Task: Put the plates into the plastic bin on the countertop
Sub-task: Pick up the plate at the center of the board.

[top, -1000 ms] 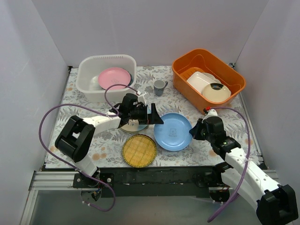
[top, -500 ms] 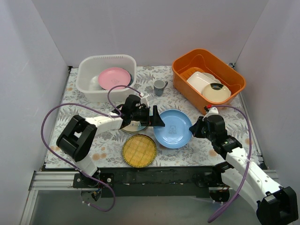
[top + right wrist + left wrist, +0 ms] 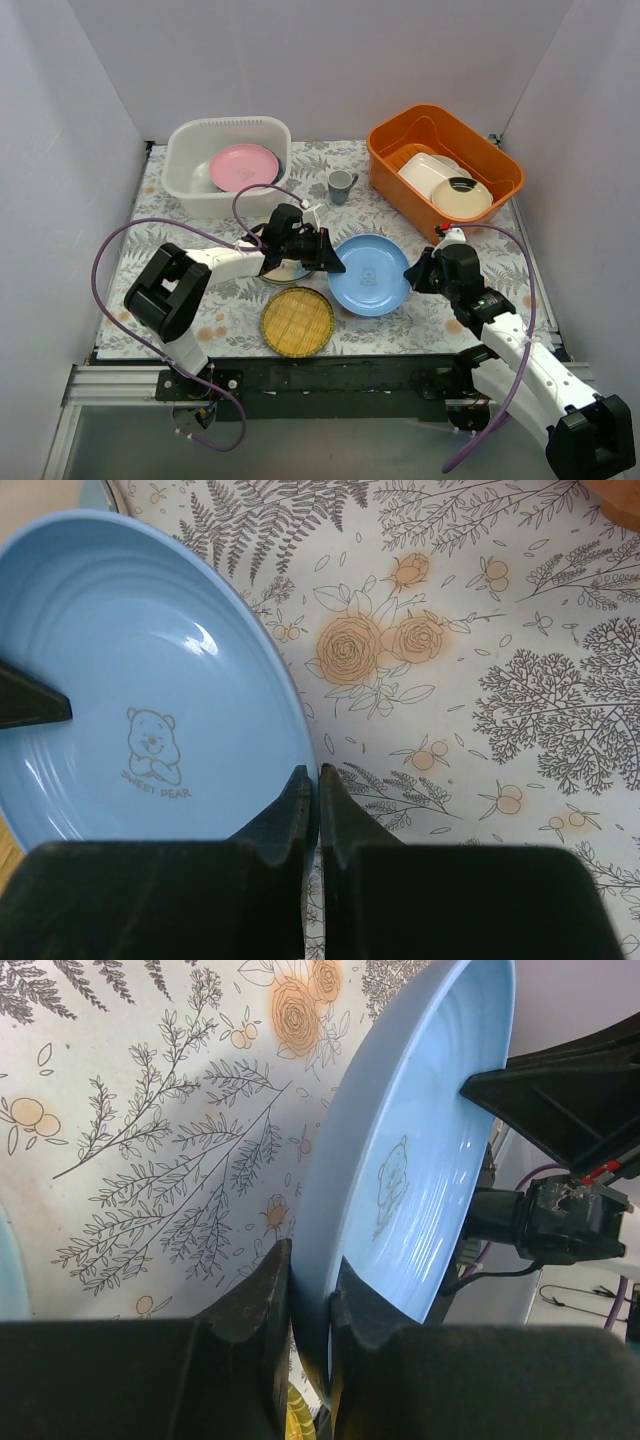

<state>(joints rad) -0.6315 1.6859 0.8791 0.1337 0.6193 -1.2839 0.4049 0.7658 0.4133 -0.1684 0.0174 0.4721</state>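
Note:
A light blue plate point(image 3: 372, 276) with a bear print lies tilted over the countertop point(image 3: 225, 300), held from both sides. My left gripper point(image 3: 335, 263) is shut on its left rim; in the left wrist view the light blue plate point(image 3: 420, 1150) runs between the jaws of the left gripper point(image 3: 312, 1282). My right gripper point(image 3: 413, 276) is shut on the right rim, and in the right wrist view the light blue plate point(image 3: 150, 670) meets the right gripper point(image 3: 318, 776). A pink plate point(image 3: 243, 166) lies in the plastic bin point(image 3: 228, 125). A yellow woven plate point(image 3: 297, 321) rests near the front. Another plate point(image 3: 288, 271) sits partly hidden under my left arm.
An orange bin point(image 3: 386, 166) at the back right holds a white rectangular dish point(image 3: 428, 172) and a cream bowl point(image 3: 462, 197). A small grey cup point(image 3: 341, 186) stands between the two bins. White walls enclose the table on three sides.
My left gripper slid right onto the light blue plate's left rim and its jaws went from open to shut on it. The right gripper kept its hold.

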